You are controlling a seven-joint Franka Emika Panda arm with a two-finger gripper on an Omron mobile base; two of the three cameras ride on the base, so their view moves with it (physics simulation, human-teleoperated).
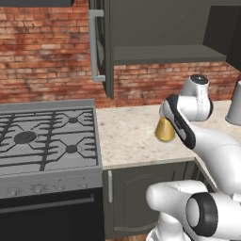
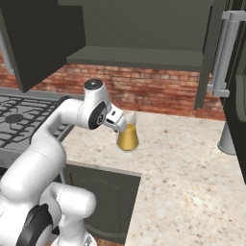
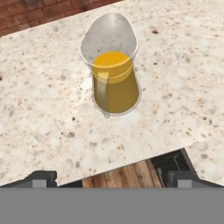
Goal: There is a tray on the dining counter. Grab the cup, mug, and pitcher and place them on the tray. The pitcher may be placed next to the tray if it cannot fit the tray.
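The pitcher is clear glass with amber-orange liquid. It stands upright on the speckled beige counter about midway between its front edge and the wall. In the hand view my gripper is open, its two dark fingertips spread wide, with the pitcher ahead of them and nothing between them. From the right base view my hand hovers just left of and above the pitcher. In the left base view the arm covers part of the pitcher. The tray, cup, mug and dining counter are out of view.
A gas stove adjoins the counter on the left. A grey tapered vessel stands at the counter's right by the brick wall. An open dark cabinet door and a shelf hang overhead. Dark cabinet doors sit below.
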